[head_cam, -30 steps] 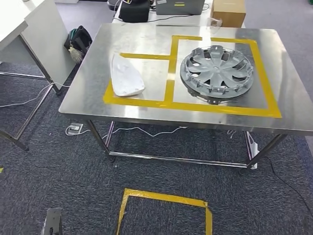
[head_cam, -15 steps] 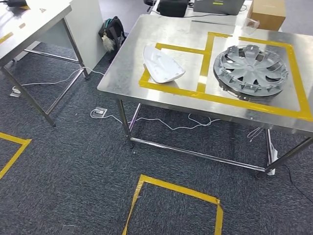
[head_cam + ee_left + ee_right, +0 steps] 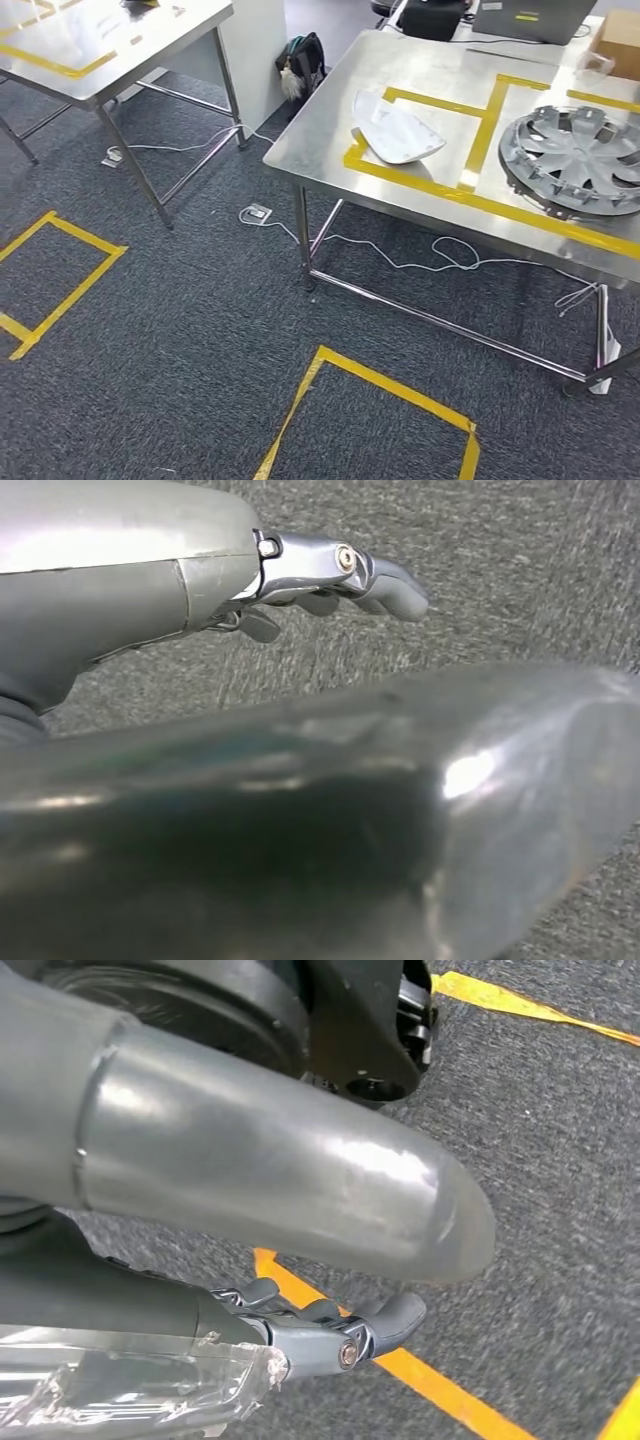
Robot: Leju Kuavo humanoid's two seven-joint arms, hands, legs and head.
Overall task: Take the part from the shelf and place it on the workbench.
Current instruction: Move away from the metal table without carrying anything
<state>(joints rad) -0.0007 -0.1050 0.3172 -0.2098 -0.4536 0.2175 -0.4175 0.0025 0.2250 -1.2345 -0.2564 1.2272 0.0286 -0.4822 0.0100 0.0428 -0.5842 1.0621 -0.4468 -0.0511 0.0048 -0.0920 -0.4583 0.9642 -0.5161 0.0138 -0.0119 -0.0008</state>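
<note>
Steel workbench (image 3: 317, 150) already carries a white part (image 3: 396, 132) and a hubcap (image 3: 577, 155). Our left hand (image 3: 332, 580) and right hand (image 3: 324, 1335) hang loose, holding nothing. Risk: floor cable (image 3: 423, 262) tangles our feet.

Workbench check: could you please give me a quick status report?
Left hand and right hand open, holding nothing. White part and hubcap lie on the workbench inside the yellow tape. Nothing in the way.

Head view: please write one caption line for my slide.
Steel workbench holding a white part and grey wheel cover inside yellow tape.
</note>
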